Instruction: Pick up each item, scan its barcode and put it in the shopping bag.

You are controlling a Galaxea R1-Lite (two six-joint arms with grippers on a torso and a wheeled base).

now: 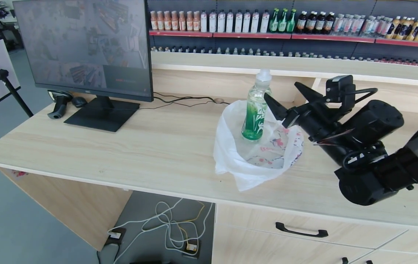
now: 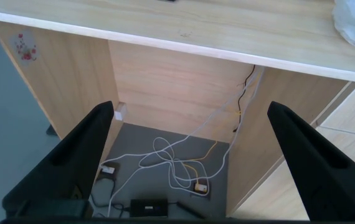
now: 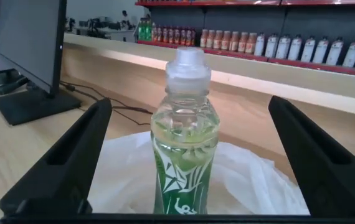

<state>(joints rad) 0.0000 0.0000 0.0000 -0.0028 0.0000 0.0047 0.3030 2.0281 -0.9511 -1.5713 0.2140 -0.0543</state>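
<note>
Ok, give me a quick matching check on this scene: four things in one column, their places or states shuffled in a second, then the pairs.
Things:
1. bottle
2. right gripper
3. left gripper
4. scanner

Places or states:
A. open, in front of the counter, facing the cables on the floor under it
B. resting on the counter beside the monitor
C. upright in the shopping bag
D. open, pointed at the bottle

Pairs: 1-C, 2-D, 3-A, 4-B.
</note>
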